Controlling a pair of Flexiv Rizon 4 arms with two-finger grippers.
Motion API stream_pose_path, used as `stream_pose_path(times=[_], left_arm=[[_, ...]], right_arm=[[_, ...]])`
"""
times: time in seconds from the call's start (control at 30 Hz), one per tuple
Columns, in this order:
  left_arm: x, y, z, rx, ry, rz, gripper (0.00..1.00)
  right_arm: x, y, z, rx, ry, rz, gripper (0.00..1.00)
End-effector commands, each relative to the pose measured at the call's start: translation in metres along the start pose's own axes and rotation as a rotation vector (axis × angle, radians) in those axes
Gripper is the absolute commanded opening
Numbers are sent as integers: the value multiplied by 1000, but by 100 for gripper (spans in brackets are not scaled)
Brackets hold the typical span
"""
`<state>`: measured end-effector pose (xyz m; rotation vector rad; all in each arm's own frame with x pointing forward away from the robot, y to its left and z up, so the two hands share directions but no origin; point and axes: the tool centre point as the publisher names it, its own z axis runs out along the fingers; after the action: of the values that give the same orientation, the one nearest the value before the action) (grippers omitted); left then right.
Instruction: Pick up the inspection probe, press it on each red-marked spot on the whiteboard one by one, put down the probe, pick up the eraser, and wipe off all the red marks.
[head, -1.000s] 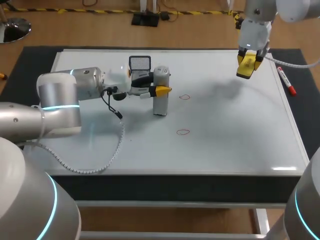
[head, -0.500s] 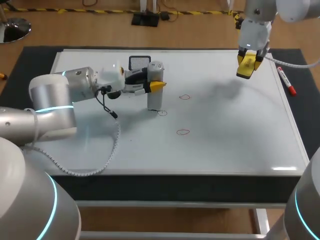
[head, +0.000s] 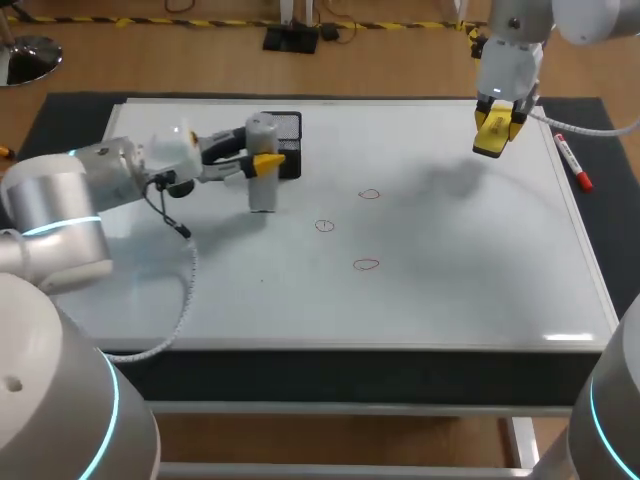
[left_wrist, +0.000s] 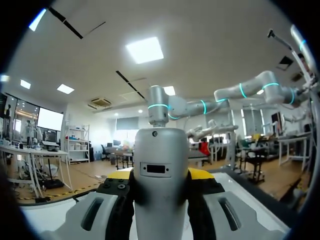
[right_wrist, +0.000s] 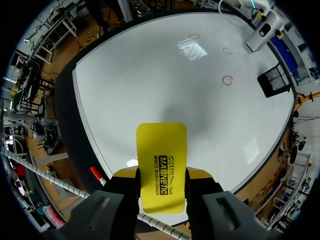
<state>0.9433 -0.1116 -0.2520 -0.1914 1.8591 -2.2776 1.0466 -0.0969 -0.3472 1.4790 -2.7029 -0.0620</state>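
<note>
The grey cylindrical probe (head: 262, 175) stands upright over the whiteboard (head: 450, 290), with my left gripper (head: 262, 160) shut on its upper part. In the left wrist view the probe (left_wrist: 160, 170) fills the gap between the yellow-tipped fingers (left_wrist: 116, 176). Three small red marks show on the board: one (head: 370, 194) in the middle, one (head: 325, 225) closer to the probe, one (head: 366, 264) nearer the front. My right gripper (head: 497, 122) hangs above the back right of the board, shut on the yellow eraser (head: 494, 135). The right wrist view shows that eraser (right_wrist: 161, 167) between its fingers, with the marks (right_wrist: 227, 80) and the probe (right_wrist: 260, 36) far ahead.
A black mesh pen holder stands just behind the probe at the back of the board. A red marker (head: 573, 163) rests on the dark mat along the board's right edge. The left arm's white cable (head: 185, 285) trails over the front left of the board.
My left gripper has carried the probe left and back, off the mark nearest the left and towards the black pen holder. The right arm with the eraser has stayed still.
</note>
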Motion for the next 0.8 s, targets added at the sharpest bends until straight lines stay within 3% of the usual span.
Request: stream_pose_path(times=[0.03, 0.43, 0.8], left_arm=[[1, -11, -27, 2, -35, 9, 0], [-24, -29, -73, 5, -74, 65, 0], [-46, -24, -93, 39, -103, 56, 0]], right_arm=[[1, -1, -2, 0, 3, -2, 0], [1, -1, -2, 0, 3, -2, 0], [1, -1, -2, 0, 3, -2, 0]])
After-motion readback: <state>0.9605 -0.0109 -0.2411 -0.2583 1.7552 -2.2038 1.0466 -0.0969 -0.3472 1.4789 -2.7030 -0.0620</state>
